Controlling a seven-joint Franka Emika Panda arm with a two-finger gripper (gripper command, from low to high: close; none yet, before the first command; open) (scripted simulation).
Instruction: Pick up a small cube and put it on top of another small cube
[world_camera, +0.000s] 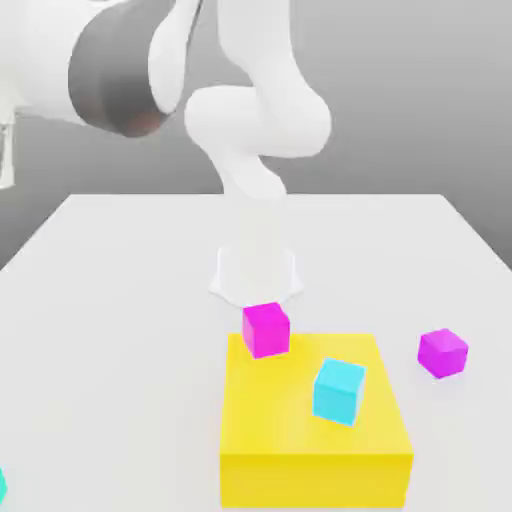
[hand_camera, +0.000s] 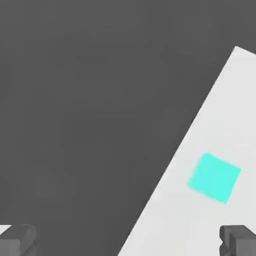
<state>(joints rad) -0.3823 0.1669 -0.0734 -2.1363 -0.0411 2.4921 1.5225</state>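
One white worktop (world_camera: 120, 300) is seen, with the white arm (world_camera: 250, 120) rising from its far middle. One large yellow block (world_camera: 310, 430) lies at the near centre and carries two small cubes: a hot-pink cube (world_camera: 266, 329) at its far left corner and a sky-blue cube (world_camera: 338, 391) near its middle. One purple cube (world_camera: 443, 352) sits on the worktop to the exterior view's right, apart from the block. One plain turquoise cube (hand_camera: 214, 177) rests near the worktop's edge, at the exterior view's near left corner. The tool (hand_camera: 128, 240) is spread wide and holds nothing.
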